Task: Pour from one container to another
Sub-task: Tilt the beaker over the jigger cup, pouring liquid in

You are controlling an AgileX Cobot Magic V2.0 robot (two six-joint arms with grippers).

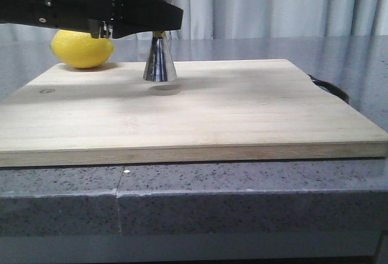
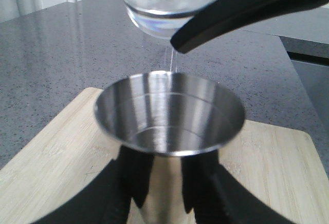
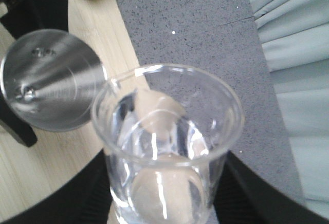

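I see the beaker (image 3: 167,147) tipped above and just behind the jigger (image 2: 168,112), its lip aimed at the steel cup's open mouth. In the left wrist view a thin thread of liquid drops from the glass at the top centre of the frame to the far rim of the cup at mid-frame, so the pour turns on this: lip over rim, stream barely inside. In my judgement the beaker wants to sit a little more over the cup's middle, or the stream may run down the outside.

The jigger's long axis is upright. In the front view it hangs clear of the cutting board (image 1: 242,118), upper centre of the frame, with a shadow beneath its foot. My left end effector (image 2: 159,198) is clamped round its waist, fingers on both sides. My right end effector (image 3: 164,193) grips the beaker, dark fingers flanking the glass at lower frame.

A lemon (image 1: 82,49) lies on the board at upper left, beside the left arm. The grey worktop (image 1: 182,191) carries the board.
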